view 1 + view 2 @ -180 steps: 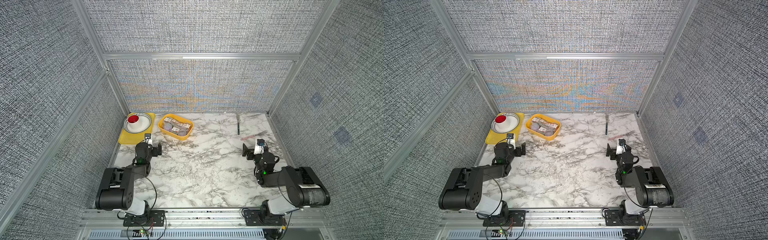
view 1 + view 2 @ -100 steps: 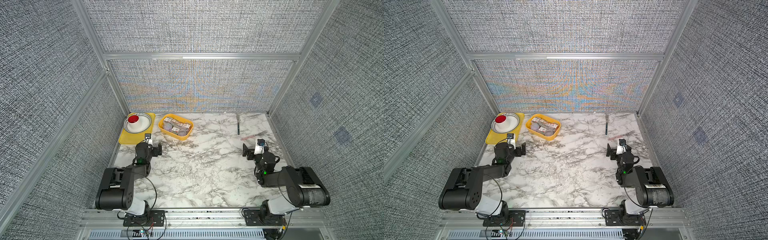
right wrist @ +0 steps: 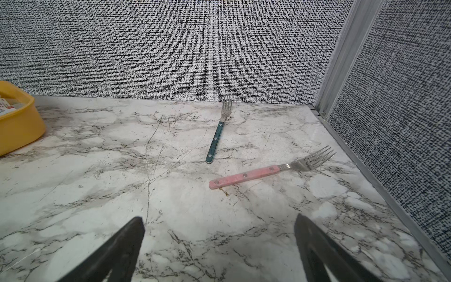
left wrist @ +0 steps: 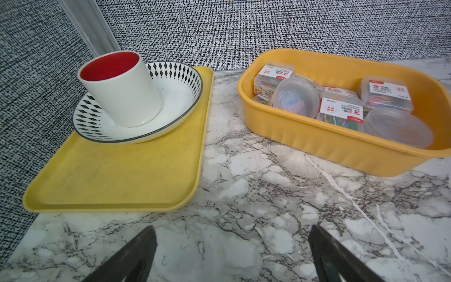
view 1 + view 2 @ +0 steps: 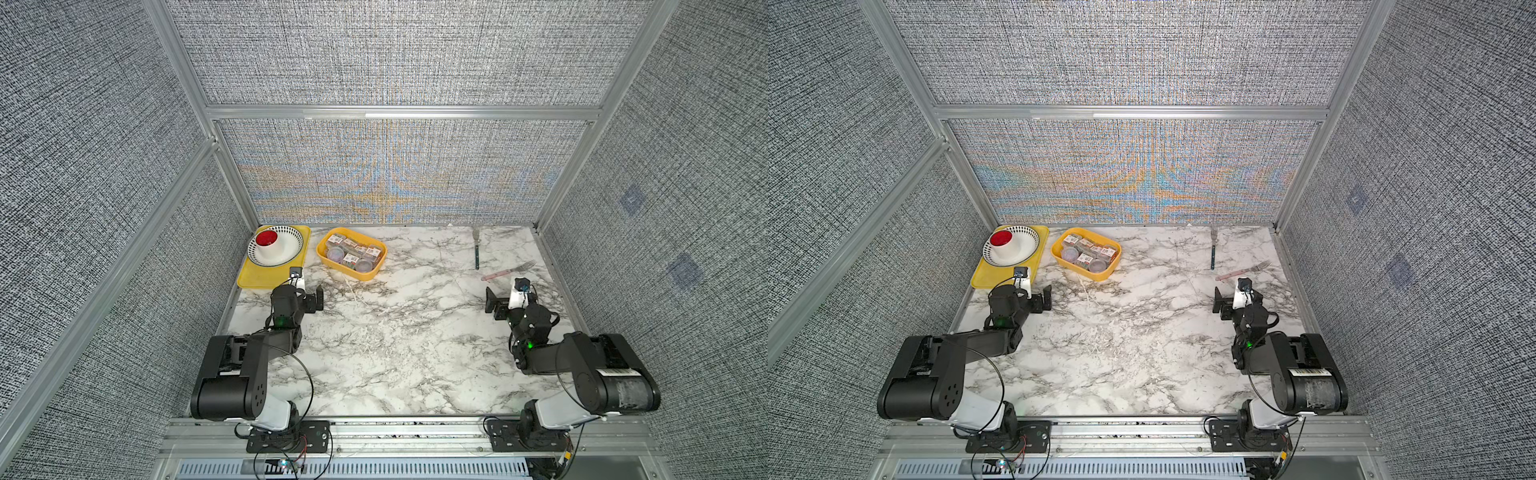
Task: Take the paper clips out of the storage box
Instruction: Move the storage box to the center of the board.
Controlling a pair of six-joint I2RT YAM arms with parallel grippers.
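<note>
Presently small clear plastic packs of multicoloured paper clips point(image 4: 339, 108) lie inside the deep yellow-orange plastic storage box point(image 4: 305, 139) on the white marble desk point(image 4: 244, 185), beside a flat yellow tray point(image 4: 122, 175). Left end effector point(image 4: 233, 228) and right end effector point(image 3: 219, 218) stand released, empty.

storage box point(image 3: 19, 127) cropped, paper clips point(image 4: 340, 108) partly buried

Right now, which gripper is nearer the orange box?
Left. The left gripper hangs just short of the storage box; the right gripper is across the table, near the pink fork.
</note>
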